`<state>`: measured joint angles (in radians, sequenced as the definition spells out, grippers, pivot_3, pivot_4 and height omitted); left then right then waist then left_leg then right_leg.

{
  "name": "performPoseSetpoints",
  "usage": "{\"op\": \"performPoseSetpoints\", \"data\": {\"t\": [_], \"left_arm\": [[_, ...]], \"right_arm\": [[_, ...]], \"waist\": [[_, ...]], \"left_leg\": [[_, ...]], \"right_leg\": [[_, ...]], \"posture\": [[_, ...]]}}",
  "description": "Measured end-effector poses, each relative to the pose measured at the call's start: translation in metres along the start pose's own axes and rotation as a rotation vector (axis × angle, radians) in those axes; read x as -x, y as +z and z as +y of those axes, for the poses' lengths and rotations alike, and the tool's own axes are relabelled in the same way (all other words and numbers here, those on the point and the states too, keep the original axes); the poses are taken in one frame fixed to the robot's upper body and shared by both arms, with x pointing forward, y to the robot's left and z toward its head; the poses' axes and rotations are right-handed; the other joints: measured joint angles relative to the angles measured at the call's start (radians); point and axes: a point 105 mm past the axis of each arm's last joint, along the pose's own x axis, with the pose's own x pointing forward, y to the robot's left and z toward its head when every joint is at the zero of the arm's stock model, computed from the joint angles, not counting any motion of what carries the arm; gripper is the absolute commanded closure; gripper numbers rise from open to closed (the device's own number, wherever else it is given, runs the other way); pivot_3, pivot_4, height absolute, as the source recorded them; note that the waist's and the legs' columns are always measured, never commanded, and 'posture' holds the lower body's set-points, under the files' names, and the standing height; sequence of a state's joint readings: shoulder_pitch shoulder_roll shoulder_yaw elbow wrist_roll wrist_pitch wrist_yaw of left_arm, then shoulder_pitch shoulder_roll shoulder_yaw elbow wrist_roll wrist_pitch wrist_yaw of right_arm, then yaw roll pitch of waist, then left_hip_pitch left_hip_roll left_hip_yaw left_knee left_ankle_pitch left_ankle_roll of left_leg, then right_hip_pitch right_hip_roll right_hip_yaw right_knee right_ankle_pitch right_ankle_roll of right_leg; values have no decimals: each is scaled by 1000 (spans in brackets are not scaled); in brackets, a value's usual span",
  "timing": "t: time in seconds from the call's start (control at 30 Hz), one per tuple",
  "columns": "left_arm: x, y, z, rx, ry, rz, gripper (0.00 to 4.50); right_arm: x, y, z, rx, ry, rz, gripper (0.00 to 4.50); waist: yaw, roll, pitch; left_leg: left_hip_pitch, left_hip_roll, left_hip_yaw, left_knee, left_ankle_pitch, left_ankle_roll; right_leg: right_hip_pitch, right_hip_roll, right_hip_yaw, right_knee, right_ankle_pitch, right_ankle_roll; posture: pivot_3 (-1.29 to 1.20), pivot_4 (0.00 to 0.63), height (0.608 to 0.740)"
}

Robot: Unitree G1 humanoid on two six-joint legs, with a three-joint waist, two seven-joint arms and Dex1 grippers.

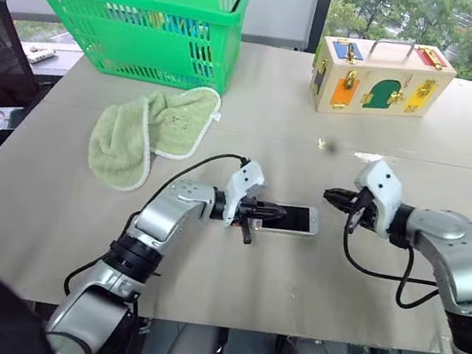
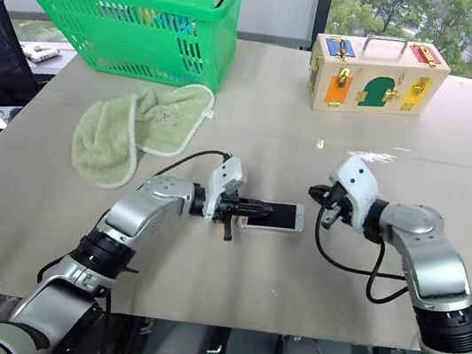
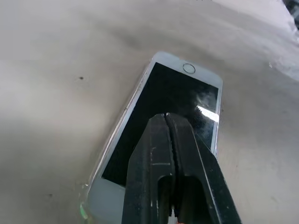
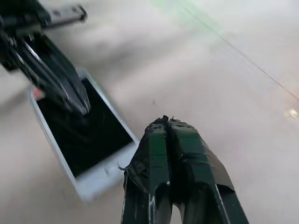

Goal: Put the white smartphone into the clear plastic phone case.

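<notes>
White smartphone [image 1: 288,218]: face-up, mid-table [image 1: 229,275], apparently seated in clear plastic phone case [image 3: 100,161]. Left tool [image 1: 274,211]: closed, empty, tips over screen. Right tool [image 1: 334,195]: closed, empty, nearby. Step: holding phone down. Next: right tool takes home-button end.

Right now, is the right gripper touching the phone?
No. In the left eye view the right gripper is shut and hangs off the phone's far end with bare table between them.

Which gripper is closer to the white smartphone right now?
Left. The left gripper is over the white smartphone's screen; the right gripper is apart, beyond its home-button end.
</notes>
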<state>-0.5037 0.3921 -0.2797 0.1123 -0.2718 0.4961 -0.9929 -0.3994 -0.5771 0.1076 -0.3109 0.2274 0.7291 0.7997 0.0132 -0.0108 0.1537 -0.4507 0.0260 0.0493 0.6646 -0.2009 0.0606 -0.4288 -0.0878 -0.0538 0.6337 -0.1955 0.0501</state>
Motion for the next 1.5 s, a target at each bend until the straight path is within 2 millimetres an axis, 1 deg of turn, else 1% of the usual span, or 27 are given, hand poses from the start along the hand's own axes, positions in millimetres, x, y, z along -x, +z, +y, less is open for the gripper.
{"op": "performPoseSetpoints", "data": {"t": [0.1, 0.13, 0.2, 0.33, 0.4, 0.47, 0.6, 0.8, 0.87, 0.9, 0.97, 1.03, 1.1, 1.2, 1.27, 1.37, 1.4, 1.47, 1.5], "left_arm": [[1, -1, 1, -6, 1, 2, 4484], [1, -1, 0, -6, 1, 2, 4484], [2, -1, 0, -9, 2, 3, 4484], [5, -4, -2, -14, 3, 12, 4484], [6, -5, -2, -15, 3, 16, 4484], [7, -6, -3, -15, 4, 19, 4484], [7, -6, -3, -13, 8, 21, 4484], [5, -10, -5, -6, 10, 33, 4484], [4, -11, -6, -4, 5, 33, 4484], [3, -11, -7, -3, 5, 32, 4484], [1, -14, -8, 11, 6, 35, 4484], [-1, -18, -10, 27, 3, 47, 4484], [-2, -22, -11, 38, 2, 53, 4484], [-3, -24, -12, 43, 9, 57, 4484], [-3, -24, -12, 45, 10, 58, 4484], [-2, -24, -11, 43, 10, 53, 4484], [-1, -22, -11, 39, 12, 45, 4484], [1, -21, -9, 39, 20, 41, 4484], [1, -21, -9, 39, 21, 41, 4484]], "right_arm": [[-11, -6, 3, -25, 12, 19, 4500], [-14, -12, 5, -30, 21, 43, 4500], [-17, -17, 8, -33, 35, 65, 4500], [-19, -25, 15, -21, 82, 117, 4500], [-15, -28, 16, -13, 102, 145, 4500], [-12, -30, 17, 3, 116, 169, 4500], [-15, -29, 16, 1, 118, 201, 4500], [-23, -35, 17, -101, 135, 281, 4500], [-27, -40, 17, -137, 140, 311, 4500], [-28, -43, 17, -148, 142, 323, 4500], [-31, -47, 17, -149, 155, 352, 4500], [-34, -51, 16, -139, 169, 393, 4500], [-36, -56, 11, -128, 160, 428, 4500], [-39, -58, 10, -108, 153, 423, 4500], [-37, -60, 11, -144, 141, 385, 4500], [-25, -59, 18, -182, 154, 323, 4500], [-19, -55, 22, -181, 176, 301, 4500], [-11, -51, 31, -165, 226, 296, 4500], [-9, -50, 33, -152, 244, 300, 4500]], "waist": [[1, 0, 0], [2, 0, 0], [1, 0, 0], [0, 0, 0], [0, 0, 0], [1, 0, 0], [0, 0, -1], [0, -2, -11], [0, -3, -17], [0, -3, -20], [0, -4, -24], [0, -6, -37], [1, -9, -50], [1, -13, -57], [1, -13, -59], [3, -11, -55], [2, -4, -50], [1, 4, -44], [0, 5, -43]], "left_leg": [[0, 0, 0, 0, 0, 0], [0, 0, 0, 0, 0, 0], [0, 0, 0, 0, 0, 0], [0, 0, 0, 0, 0, 0], [0, 0, 0, 0, 0, 0], [1, 0, 0, 0, 0, 0], [2, 0, 0, 0, 0, 0], [4, 1, -1, 0, 0, 0], [7, 1, -2, 0, -1, -1], [9, 1, -2, 0, -3, -4], [19, 1, -1, -5, -3, -4], [22, 0, 0, -11, -4, -5], [23, -1, -1, -13, -4, -5], [23, -1, -1, -14, -4, -5], [23, -1, -1, -14, -4, -5], [21, -1, -1, -14, -4, -5], [20, -2, -1, -14, -4, -5], [20, -3, -1, -16, -4, -5], [20, -3, -1, -17, -4, -5]], "right_leg": [[0, -1, 0, 0, 0, 0], [0, -1, 0, 0, 0, 0], [0, -1, 0, 0, 0, -1], [0, -1, 0, 0, 0, -1], [0, -1, 0, 0, 0, 0], [0, -1, 0, 0, 0, 0], [0, -1, 0, 0, -1, 1], [2, -1, -1, 0, 0, 0], [6, -2, -2, -2, -1, 1], [9, -3, -2, -3, -1, 2], [18, -5, -2, -7, -2, 2], [18, -11, -2, -8, -2, 3], [18, -13, -4, -8, -2, 3], [19, -15, -5, -8, -2, 3], [19, -18, -8, -8, -2, 3], [19, -20, -10, -9, -2, 3], [17, -21, -10, -10, -2, 3], [15, -20, -11, -10, -3, 4], [15, -19, -11, -10, -3, 4]], "posture": [[0, 150, 740], [0, 150, 740], [0, 150, 740], [0, 150, 740], [0, 150, 740], [0, 150, 740], [0, 150, 740], [0, 150, 740], [0, 150, 740], [0, 150, 740], [0, 150, 740], [0, 150, 740], [0, 150, 740], [0, 150, 740], [0, 150, 740], [0, 150, 740], [0, 150, 740], [0, 150, 740], [0, 150, 740]]}}
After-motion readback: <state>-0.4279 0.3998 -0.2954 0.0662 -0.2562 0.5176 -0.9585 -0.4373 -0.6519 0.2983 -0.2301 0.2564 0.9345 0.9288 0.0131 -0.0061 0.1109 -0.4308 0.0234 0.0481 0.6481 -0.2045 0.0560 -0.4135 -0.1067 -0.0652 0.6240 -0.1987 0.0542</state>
